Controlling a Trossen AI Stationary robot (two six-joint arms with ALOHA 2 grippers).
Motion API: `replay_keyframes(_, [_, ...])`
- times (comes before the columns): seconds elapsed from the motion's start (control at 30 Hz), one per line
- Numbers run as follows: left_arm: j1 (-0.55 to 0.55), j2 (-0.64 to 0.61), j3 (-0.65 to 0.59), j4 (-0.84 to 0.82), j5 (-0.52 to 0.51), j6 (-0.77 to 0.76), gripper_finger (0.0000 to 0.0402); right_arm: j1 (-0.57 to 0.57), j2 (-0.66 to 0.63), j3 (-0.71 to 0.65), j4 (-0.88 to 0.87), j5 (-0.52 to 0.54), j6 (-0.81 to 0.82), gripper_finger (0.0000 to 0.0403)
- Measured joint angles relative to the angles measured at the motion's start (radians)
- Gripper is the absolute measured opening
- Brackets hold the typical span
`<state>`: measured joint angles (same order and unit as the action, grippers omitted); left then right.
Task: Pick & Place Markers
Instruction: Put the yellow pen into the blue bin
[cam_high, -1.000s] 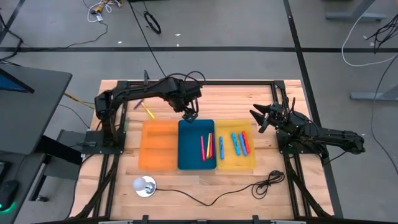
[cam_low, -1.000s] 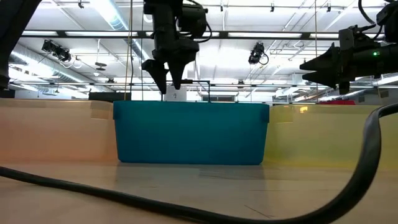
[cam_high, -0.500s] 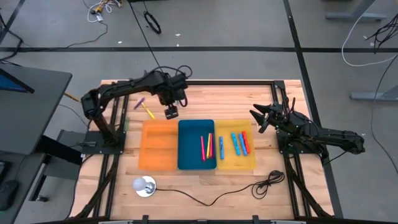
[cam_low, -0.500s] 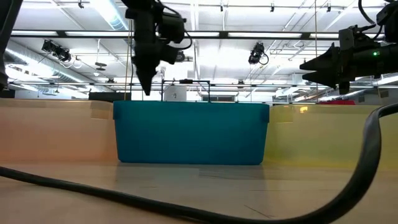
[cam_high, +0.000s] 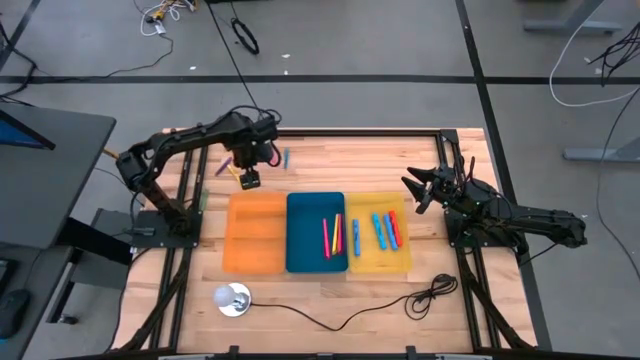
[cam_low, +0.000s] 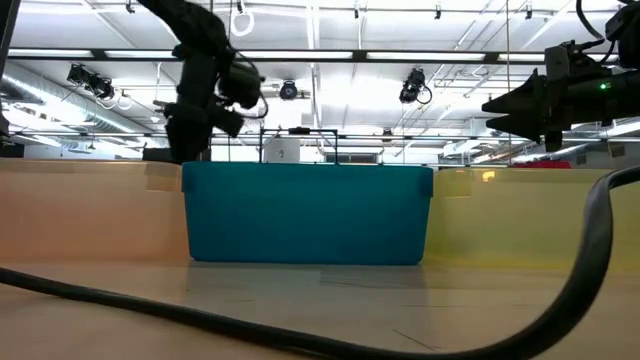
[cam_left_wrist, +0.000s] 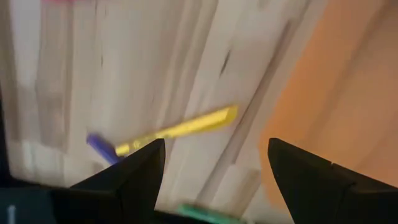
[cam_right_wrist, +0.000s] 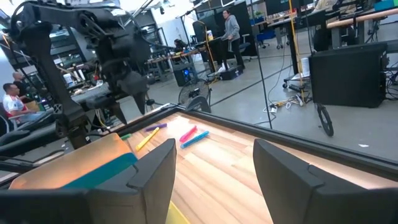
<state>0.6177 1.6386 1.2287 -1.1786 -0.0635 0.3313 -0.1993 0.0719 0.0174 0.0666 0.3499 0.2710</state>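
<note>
My left gripper (cam_high: 250, 179) hangs open, pointing down, over bare table just beyond the orange tray's (cam_high: 255, 232) far edge. In its wrist view a yellow marker (cam_left_wrist: 180, 129) and a purple marker (cam_left_wrist: 99, 144) lie flat on the wood below its spread fingers. The yellow marker (cam_high: 238, 178) sits just left of the gripper. Pink and blue markers (cam_high: 284, 158) lie farther back. Other markers lie in the blue tray (cam_high: 300, 250) and the yellow tray (cam_high: 372, 260). My right gripper (cam_high: 418, 190) waits open and level at the table's right.
Three trays stand side by side mid-table. A black cable (cam_high: 400, 305) and a white round object (cam_high: 232, 298) lie near the front edge. A black frame (cam_high: 350, 131) borders the table. People (cam_right_wrist: 231, 31) show in the room beyond.
My left gripper has moved from above the blue tray's far edge toward the table's left. It has sunk a little and rolled about its pointing line. It now hangs by the yellow marker. Its fingers have stayed open. No marker has moved.
</note>
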Motion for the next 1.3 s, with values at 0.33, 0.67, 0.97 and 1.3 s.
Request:
replay_keyframes(0.33, [0.039, -0.005, -0.113, 0.046, -0.173, 0.147, 0.0291, 0.000, 0.000, 0.000, 0.000, 0.000, 0.000, 0.0215])
replay_keyframes(0.67, [0.050, 0.013, -0.124, 0.183, -0.178, 0.250, 0.0291, 0.000, 0.000, 0.000, 0.000, 0.000, 0.000, 0.0215])
replay_keyframes(0.97, [0.049, 0.069, -0.124, 0.174, -0.177, 0.338, 0.0291, 0.000, 0.000, 0.000, 0.000, 0.000, 0.000, 0.0215])
replay_keyframes(1.3, [0.054, 0.070, -0.203, 0.172, -0.267, 0.468, 0.0291, 0.000, 0.000, 0.000, 0.000, 0.000, 0.000, 0.0215])
